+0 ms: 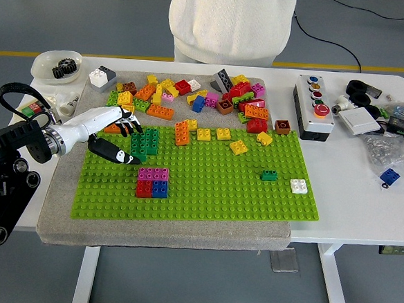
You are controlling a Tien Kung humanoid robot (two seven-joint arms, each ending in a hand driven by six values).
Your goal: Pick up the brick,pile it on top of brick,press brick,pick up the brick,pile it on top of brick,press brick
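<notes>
- The left hand [113, 137] is in over the green baseplate's [206, 186] far-left corner, its black fingers [126, 122] closed around a dark green brick [138, 144], thumb tucked under.
- That brick is pressed right up against a second dark green brick [151, 140] standing on the plate; whether the held one is seated on the studs, I cannot tell from here.
- Nearer the plate's front-left, a small block: pink brick [153, 174] on top, red brick [144, 188] and blue brick [160, 188] side by side beneath.
- Over toward the right edge, a low green brick [269, 175] and a white brick [298, 186], close together.
- A loose pile of bricks [206, 96] crowds the grey mat's far edge.
- A person in a white top [232, 22] stands at the tabletop's far side.
- A button box [314, 107] sits on the tabletop to the plate's right.
</notes>
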